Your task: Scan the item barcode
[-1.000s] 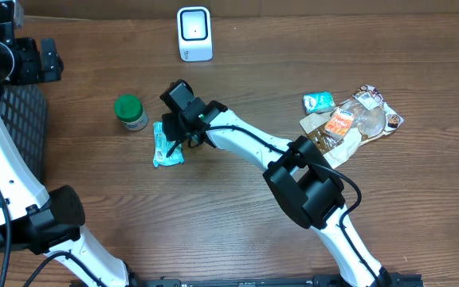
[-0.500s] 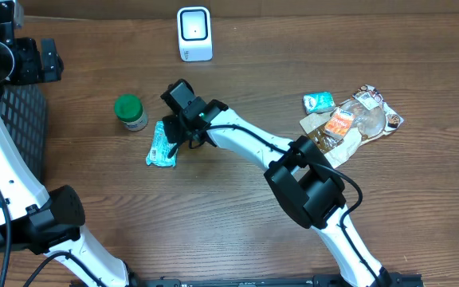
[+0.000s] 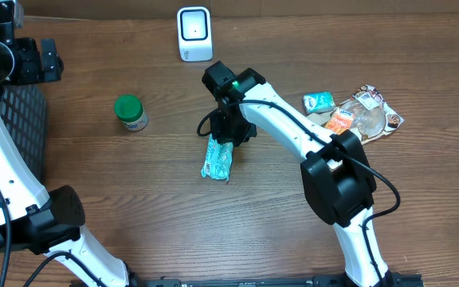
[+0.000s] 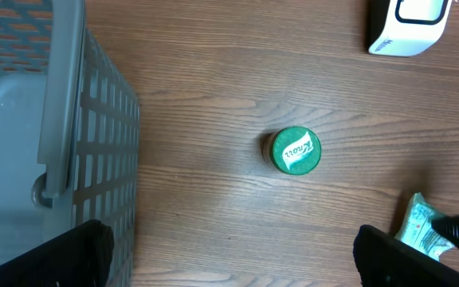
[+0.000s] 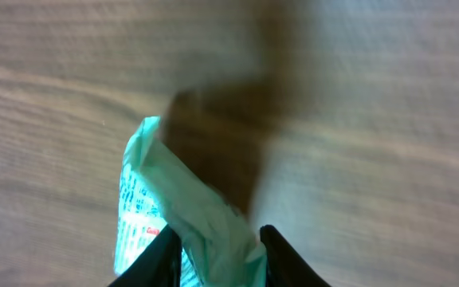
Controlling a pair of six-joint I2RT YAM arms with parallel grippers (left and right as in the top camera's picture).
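At table (image 3: 134,215) centre, packet (image 3: 217,162): likely light, limp, slippery film.
Right gripper (image 3: 221,139): clamped on its 12 o'clock end seam.

Brown wood-grain table (image 3: 94,199). A mint-green packet (image 3: 217,159) with white and dark print. A jar (image 3: 131,112) with a dark green lid that has a white label on top. A white scanner (image 3: 194,33) with a dark-framed window. A grey basket (image 4: 102,151) with slotted grid walls. White arms (image 3: 285,127) with black joints. Wrappers (image 3: 353,119) in teal, orange and clear.
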